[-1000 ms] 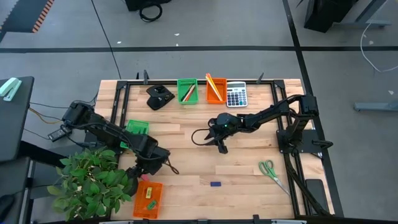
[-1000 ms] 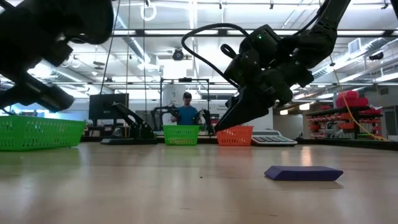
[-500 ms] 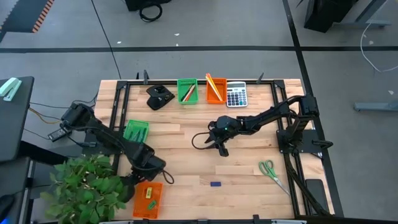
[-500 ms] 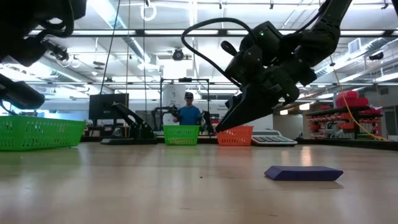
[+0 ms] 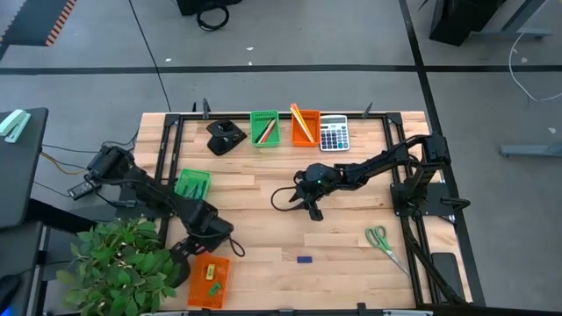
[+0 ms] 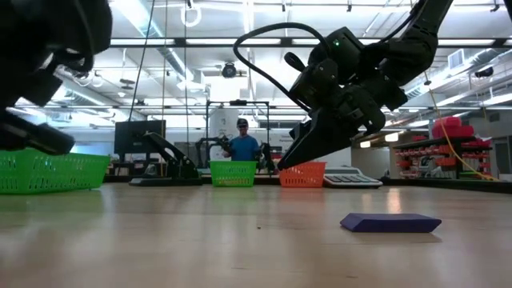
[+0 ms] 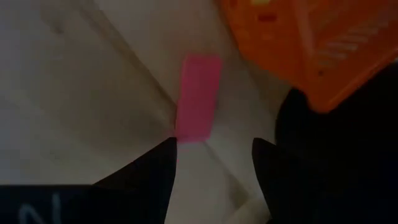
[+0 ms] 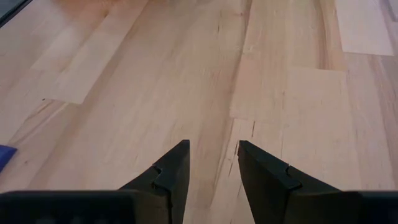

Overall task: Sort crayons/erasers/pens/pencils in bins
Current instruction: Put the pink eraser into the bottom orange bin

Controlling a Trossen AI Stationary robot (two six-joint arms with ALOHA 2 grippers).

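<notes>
1. High view: the left pincer (image 5: 198,248) hangs beside the near orange bin (image 5: 209,280); the right pincer (image 5: 313,211) hovers mid-surface (image 5: 351,241).
2. Low view: a blue eraser (image 6: 390,222) lies flat.
3. Left wrist view: released fingers (image 7: 152,165) flank a pink eraser (image 7: 198,96).
4. Right wrist view: fingers (image 8: 171,171) parted, empty.

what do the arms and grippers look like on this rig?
Both arms are dark, near black, with chunky jointed links. The left gripper and right gripper each end in two black wedge-shaped fingers with stepped inner edges. A black cable loops beside the right wrist. A white "N" is readable on the left gripper.
</notes>
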